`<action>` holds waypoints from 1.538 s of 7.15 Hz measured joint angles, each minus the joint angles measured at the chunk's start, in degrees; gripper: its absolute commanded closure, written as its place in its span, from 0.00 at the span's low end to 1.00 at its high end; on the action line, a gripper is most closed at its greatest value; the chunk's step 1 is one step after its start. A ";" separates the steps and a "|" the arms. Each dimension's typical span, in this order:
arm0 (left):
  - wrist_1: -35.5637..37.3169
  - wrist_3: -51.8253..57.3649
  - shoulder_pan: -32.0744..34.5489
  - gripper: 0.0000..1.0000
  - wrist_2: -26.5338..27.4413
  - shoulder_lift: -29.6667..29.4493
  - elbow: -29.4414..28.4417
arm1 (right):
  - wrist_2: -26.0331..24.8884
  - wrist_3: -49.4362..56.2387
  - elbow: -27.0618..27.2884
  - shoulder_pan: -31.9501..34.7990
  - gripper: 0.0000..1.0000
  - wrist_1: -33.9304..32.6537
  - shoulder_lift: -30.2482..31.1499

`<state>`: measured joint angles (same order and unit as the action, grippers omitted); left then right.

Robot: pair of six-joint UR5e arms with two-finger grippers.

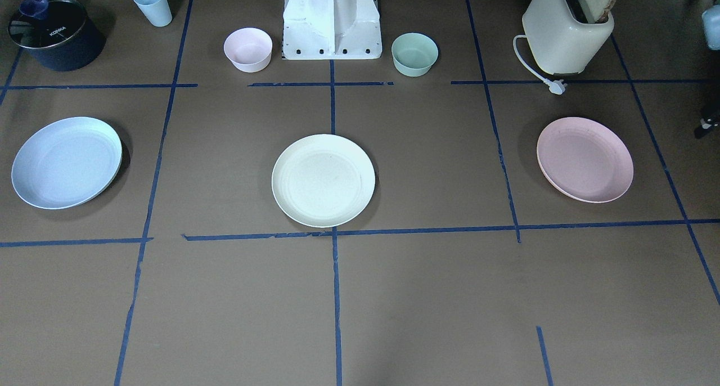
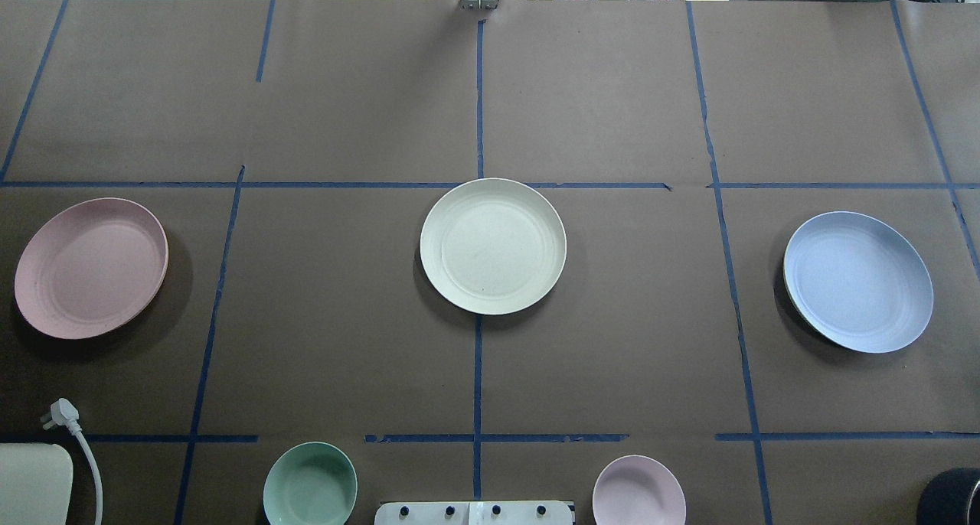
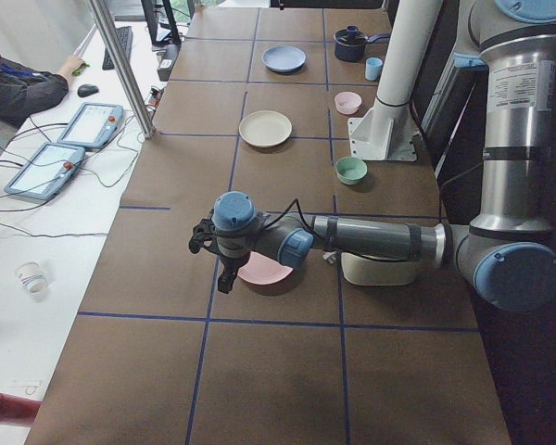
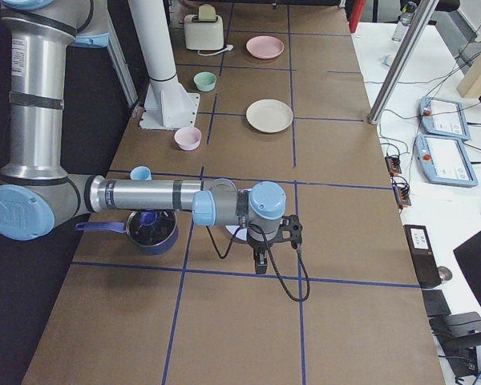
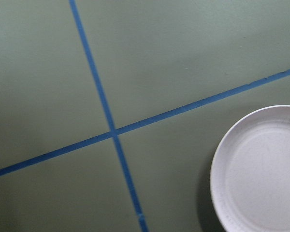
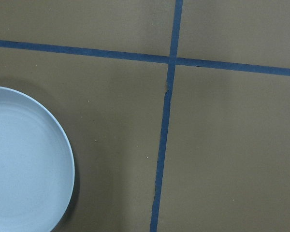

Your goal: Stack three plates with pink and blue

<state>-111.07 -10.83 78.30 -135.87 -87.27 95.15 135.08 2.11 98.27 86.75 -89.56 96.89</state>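
Observation:
Three plates lie apart in a row on the brown table. The pale pink plate (image 2: 90, 268) is at the left in the overhead view, the cream-white plate (image 2: 493, 246) in the middle, and the pale blue plate (image 2: 857, 281) at the right. My left gripper (image 3: 224, 281) hangs above the table beside the pink plate (image 3: 262, 272). My right gripper (image 4: 260, 261) hangs above the table beside the blue plate. Both are open. The wrist views show only the pink plate (image 5: 261, 169) and the blue plate (image 6: 24, 159), with no fingers in them.
Near the robot base (image 1: 332, 23) stand a small pink bowl (image 1: 248, 49) and a green bowl (image 1: 414, 53). A cream toaster (image 1: 568, 31) with a loose plug stands behind the pink plate. A dark pot (image 1: 56, 34) and a blue cup (image 1: 152, 4) stand behind the blue plate.

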 measured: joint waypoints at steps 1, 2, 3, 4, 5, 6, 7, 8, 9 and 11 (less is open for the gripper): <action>-5.71 -11.07 -4.02 0.00 2.19 0.04 -1.03 | -0.01 0.00 -0.08 -0.10 0.00 0.00 -0.01; -11.47 -21.38 -8.16 0.00 6.03 0.05 -2.74 | -0.03 0.00 -0.11 -0.20 0.00 0.00 -0.02; -16.27 -28.67 -11.63 0.00 9.17 -0.04 -5.01 | -0.01 0.00 -0.11 -0.26 0.00 -0.01 -0.03; -19.36 -32.34 -13.80 0.00 10.68 -0.17 -7.14 | -0.01 0.00 -0.09 -0.34 0.00 -0.01 -0.05; -21.05 -33.78 -15.25 0.00 11.19 -0.20 -8.73 | -0.03 0.00 -0.05 -0.42 0.00 0.01 -0.09; -21.98 -34.28 -16.40 0.00 11.21 -0.08 -9.74 | -0.03 -0.04 -0.06 -0.48 0.00 0.46 -0.09; -22.47 -34.38 -17.40 0.03 11.13 0.15 -10.21 | -0.05 -0.12 -0.17 -0.50 0.00 1.32 -0.04; -23.00 -34.30 -18.04 0.38 11.04 0.62 -10.41 | -0.07 -0.16 -0.29 -0.52 0.00 1.93 0.01; -24.05 -34.32 -18.31 0.64 10.93 1.50 -10.47 | -0.07 -0.17 -0.32 -0.52 0.00 2.21 0.04; -25.57 -34.48 -18.42 0.77 10.40 2.74 -10.85 | -0.08 -0.18 -0.32 -0.53 0.00 2.37 0.06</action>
<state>-136.64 -45.31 59.88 -125.47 -84.53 84.30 135.00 1.93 97.96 86.22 -87.18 96.94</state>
